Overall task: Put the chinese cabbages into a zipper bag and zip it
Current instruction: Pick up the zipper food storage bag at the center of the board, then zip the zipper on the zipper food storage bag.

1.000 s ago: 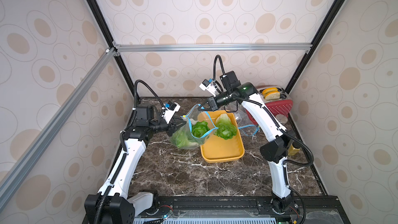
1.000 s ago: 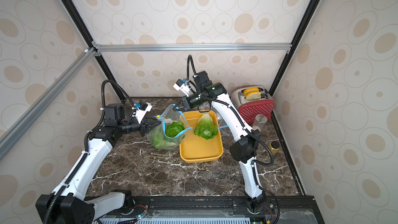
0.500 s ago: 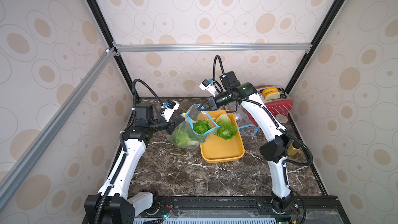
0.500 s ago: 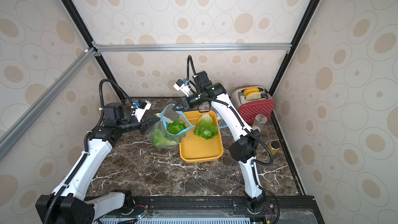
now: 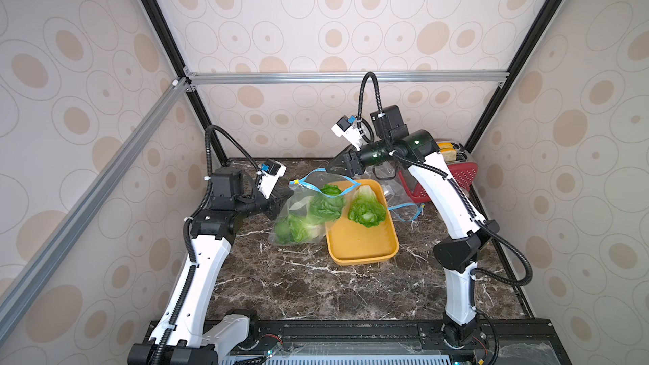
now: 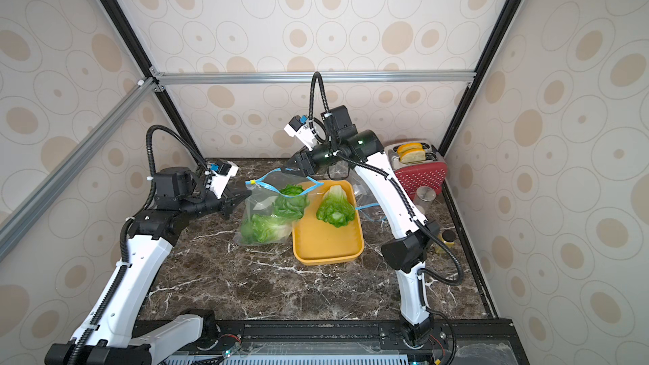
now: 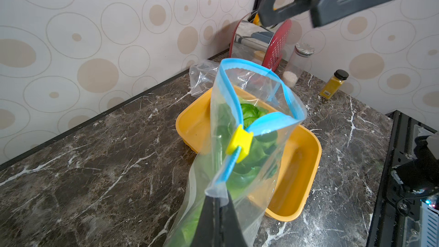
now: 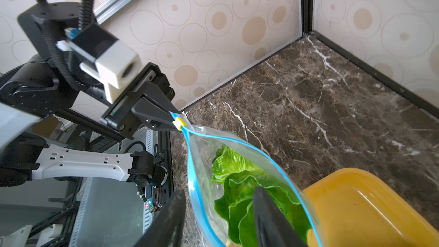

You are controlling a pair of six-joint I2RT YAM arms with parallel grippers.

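Note:
A clear zipper bag (image 5: 302, 212) with a blue zip strip and a yellow slider (image 7: 238, 143) leans from the table onto the yellow tray (image 5: 361, 247), its mouth wide apart. Two chinese cabbages (image 5: 325, 205) (image 5: 298, 228) lie inside it. One more chinese cabbage (image 5: 367, 205) rests in the tray. My left gripper (image 7: 217, 198) is shut on the bag's corner just behind the slider and holds it up. Above the far end of the bag's mouth, my right gripper (image 8: 218, 192) hangs open, touching nothing; the blue rim (image 8: 194, 186) runs below its spread fingers.
A red toaster (image 6: 418, 166) with bread stands at the back right. A lidded jar (image 6: 423, 198) and a spice bottle (image 6: 444, 238) sit along the right wall. A second, empty plastic bag (image 5: 397, 191) lies behind the tray.
My right gripper has opened and let go of the bag's rim. My left gripper has closed on the bag's corner and keeps it raised.

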